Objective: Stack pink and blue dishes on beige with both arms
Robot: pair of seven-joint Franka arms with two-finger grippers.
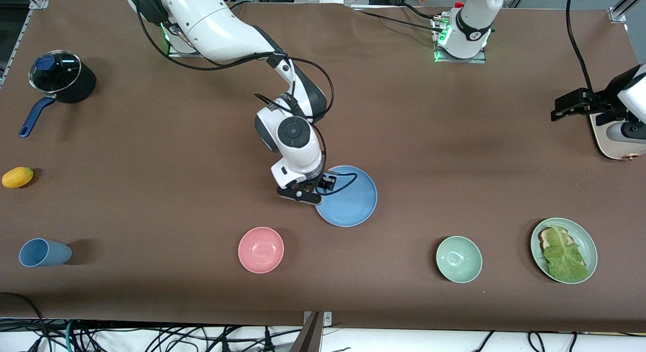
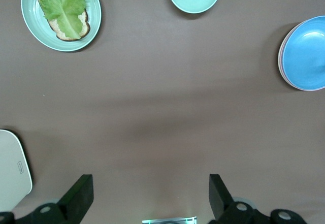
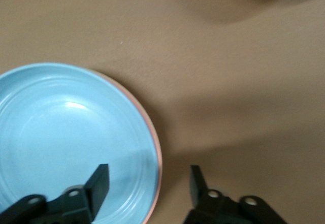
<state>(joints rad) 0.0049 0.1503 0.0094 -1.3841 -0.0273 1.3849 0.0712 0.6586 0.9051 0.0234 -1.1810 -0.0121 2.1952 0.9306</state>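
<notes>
Pink plate rim peeks beneath blue plate, apparently.

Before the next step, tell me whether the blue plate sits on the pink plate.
Touching. In the right wrist view the blue plate lies directly on the pink plate, whose rim peeks out beneath it.

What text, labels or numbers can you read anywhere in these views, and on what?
No text is readable in any view.
White device at the left arm's end of the table: a small rounded mark, too small to read.
Right arm's wrist housing: a round dark badge, no legible lettering.
Left arm's base: a small dark marking on the band, too small to read.
Blue plate, pink bowl, green bowl: no print.
</notes>
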